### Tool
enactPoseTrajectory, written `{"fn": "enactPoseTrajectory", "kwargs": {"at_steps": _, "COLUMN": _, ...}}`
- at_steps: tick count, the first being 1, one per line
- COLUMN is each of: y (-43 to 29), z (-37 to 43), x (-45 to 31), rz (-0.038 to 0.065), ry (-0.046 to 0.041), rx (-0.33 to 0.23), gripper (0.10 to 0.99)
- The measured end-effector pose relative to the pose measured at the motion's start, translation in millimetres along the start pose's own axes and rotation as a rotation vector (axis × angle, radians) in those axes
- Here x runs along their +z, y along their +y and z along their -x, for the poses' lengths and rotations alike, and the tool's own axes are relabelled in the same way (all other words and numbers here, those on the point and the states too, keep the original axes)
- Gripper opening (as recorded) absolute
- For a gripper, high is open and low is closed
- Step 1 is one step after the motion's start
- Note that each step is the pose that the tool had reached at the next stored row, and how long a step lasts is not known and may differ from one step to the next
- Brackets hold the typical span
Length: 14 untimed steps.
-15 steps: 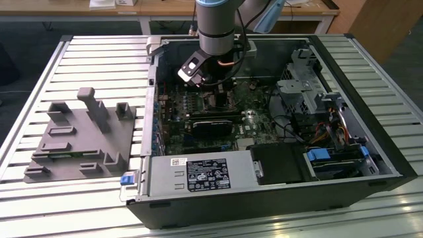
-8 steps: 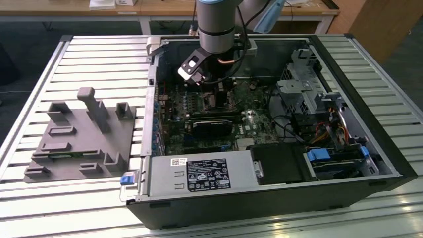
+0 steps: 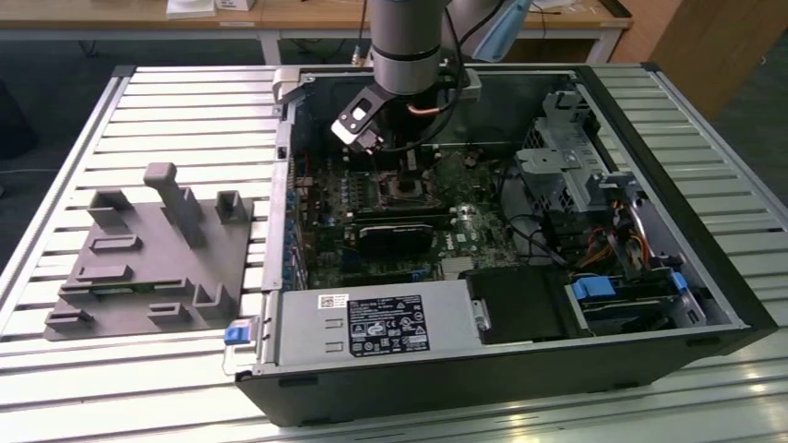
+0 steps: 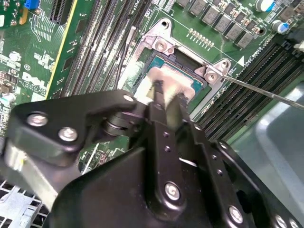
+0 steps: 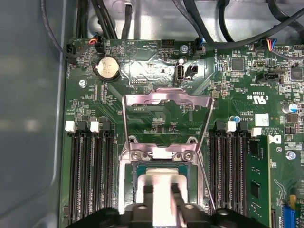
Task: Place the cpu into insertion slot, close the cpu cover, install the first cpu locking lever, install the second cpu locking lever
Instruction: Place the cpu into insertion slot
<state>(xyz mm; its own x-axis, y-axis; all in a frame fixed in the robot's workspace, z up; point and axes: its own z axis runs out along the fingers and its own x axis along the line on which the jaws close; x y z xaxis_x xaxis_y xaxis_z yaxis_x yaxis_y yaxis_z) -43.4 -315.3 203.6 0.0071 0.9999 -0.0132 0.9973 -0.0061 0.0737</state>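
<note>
Dull silver-grey square cpu (image 5: 161, 179) lies flat inside the square insertion slot (image 5: 126, 185) with the silvery rim, its green edge showing within the dark frame.

Note the black two-finger gripper (image 4: 171, 94) directly over it. The fingers (image 4: 159, 90) are parted by a narrow gap, and in both wrist views the chip's top shows through that gap. The chip reaches out past both fingers, so they are not clamped on its edges.

Beyond the slot, the thin silvery metal cpu cover (image 5: 166, 99) with the cut-out centre stands swung up, open, hinged at the two screws. A thin steel locking lever (image 4: 261, 89) runs from a slot corner out across the long black memory slots (image 5: 88, 175), unlatched. Further along the green board sits a round silver coin cell (image 5: 107, 68).

In the exterior view you have the grey arm (image 3: 407, 37) coming down at upper centre into the open black computer case (image 3: 493, 369). The case lies on the slatted aluminium table (image 3: 173, 111). A grey plastic fixture block (image 3: 148, 258) sits at the exterior view's left, close beside the case.
</note>
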Motion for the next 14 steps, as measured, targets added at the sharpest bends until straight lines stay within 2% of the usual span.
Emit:
{"fn": "enactPoseTrajectory", "kwargs": {"at_steps": 1, "y": 0.3, "z": 0.0, "x": -0.5, "rz": -0.002, "ry": 0.0005, "rx": 0.0, "gripper": 0.298}}
{"fn": "enactPoseTrajectory", "kwargs": {"at_steps": 3, "y": 0.6, "z": 0.0, "x": -1.3, "rz": -0.005, "ry": 0.0018, "rx": 0.0, "gripper": 0.18}}
{"fn": "enactPoseTrajectory", "kwargs": {"at_steps": 4, "y": 0.7, "z": 0.0, "x": -1.6, "rz": -0.006, "ry": 0.0029, "rx": 0.0, "gripper": 0.18}}
{"fn": "enactPoseTrajectory", "kwargs": {"at_steps": 5, "y": 0.7, "z": 0.0, "x": -2.0, "rz": -0.007, "ry": 0.0034, "rx": 0.001, "gripper": 0.114}}
{"fn": "enactPoseTrajectory", "kwargs": {"at_steps": 14, "y": 1.1, "z": 0.0, "x": -5.9, "rz": -0.011, "ry": 0.0037, "rx": 0.001, "gripper": 0.114}}
